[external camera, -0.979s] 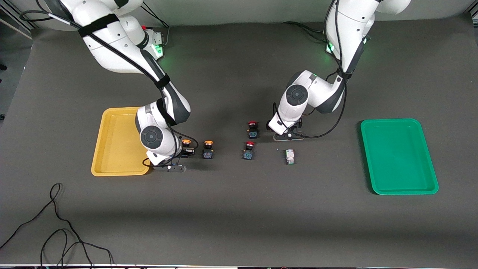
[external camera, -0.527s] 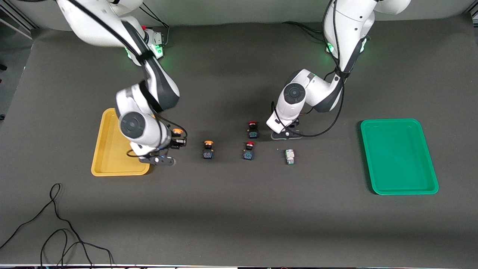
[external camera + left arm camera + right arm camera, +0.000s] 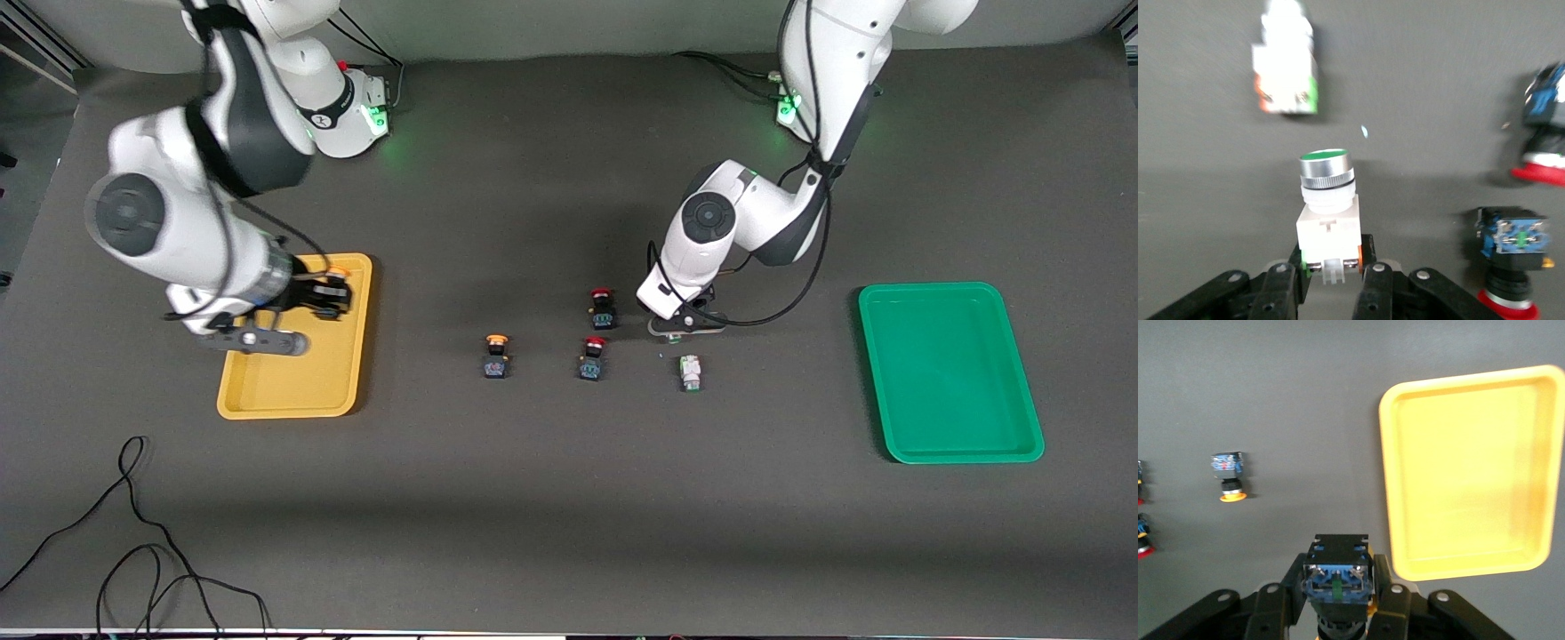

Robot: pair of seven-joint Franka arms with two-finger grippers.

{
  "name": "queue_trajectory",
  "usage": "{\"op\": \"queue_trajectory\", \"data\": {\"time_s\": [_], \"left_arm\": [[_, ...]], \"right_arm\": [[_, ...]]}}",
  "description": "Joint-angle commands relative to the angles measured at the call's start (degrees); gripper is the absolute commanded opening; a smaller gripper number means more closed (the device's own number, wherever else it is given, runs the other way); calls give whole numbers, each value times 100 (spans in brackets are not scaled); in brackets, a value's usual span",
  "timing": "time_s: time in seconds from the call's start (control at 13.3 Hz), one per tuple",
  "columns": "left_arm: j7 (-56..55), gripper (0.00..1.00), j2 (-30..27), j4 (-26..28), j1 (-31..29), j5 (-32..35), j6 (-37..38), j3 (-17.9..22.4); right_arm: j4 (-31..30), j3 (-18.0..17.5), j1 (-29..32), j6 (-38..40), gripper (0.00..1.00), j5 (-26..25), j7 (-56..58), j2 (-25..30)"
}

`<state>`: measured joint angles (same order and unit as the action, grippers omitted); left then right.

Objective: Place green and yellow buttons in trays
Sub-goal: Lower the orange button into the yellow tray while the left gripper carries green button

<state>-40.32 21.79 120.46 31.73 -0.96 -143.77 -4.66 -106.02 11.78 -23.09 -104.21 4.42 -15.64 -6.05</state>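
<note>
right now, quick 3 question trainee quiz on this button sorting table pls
1. True or false: the green tray already holds a button.
2. What is the right gripper holding, and over what? A) a yellow-capped button over the yellow tray B) a red-capped button over the table C) nothing
3. Fill in: the left gripper is shut on a ___-capped white button.

Key: 1 false; 2 A; 3 green.

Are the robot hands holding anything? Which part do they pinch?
Right gripper pinches a yellow button by its dark body. Left gripper pinches a green button by its white body's base.
</note>
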Motion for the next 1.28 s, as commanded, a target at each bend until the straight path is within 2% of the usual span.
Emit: {"op": "queue_trajectory", "data": {"time_s": [0.0, 0.15, 0.3, 0.53, 0.75, 0.9, 1.05, 1.21], "left_arm": [[-47, 0, -1043, -179, -254, -88, 1215, 9], [-3, 0, -1387, -705, -491, -316, 2208, 9], [120, 1, -1485, -1190, -746, -326, 3070, 18], [1626, 2, -1791, -1306, -1746, -326, 3863, 27], [3288, 2, -1872, -1507, -2932, -221, 4470, 35], [4020, 4, -1793, -1517, -3566, 59, 4437, 35], [4181, 4, -1548, -1464, -3972, 262, 4262, 35], [4181, 4, -1284, -1106, -4096, 429, 3500, 35]], "right_arm": [[-524, 621, -47, -107, 0, 85, 1050, 279], [-883, 1009, -56, -483, 0, 85, 1658, 279], [-1506, 1308, -56, -1316, 0, 85, 2177, 280], [-2500, 1379, -64, -2872, 0, 94, 2311, 87], [-2915, 1362, -82, -4094, 0, 120, 2424, -457], [-2968, 1283, -100, -4545, 0, 417, 2539, -870], [-2969, 1047, -100, -4765, 0, 1074, 2801, -1161], [-2951, 940, -100, -4880, 0, 1795, 3301, -1363]]}}
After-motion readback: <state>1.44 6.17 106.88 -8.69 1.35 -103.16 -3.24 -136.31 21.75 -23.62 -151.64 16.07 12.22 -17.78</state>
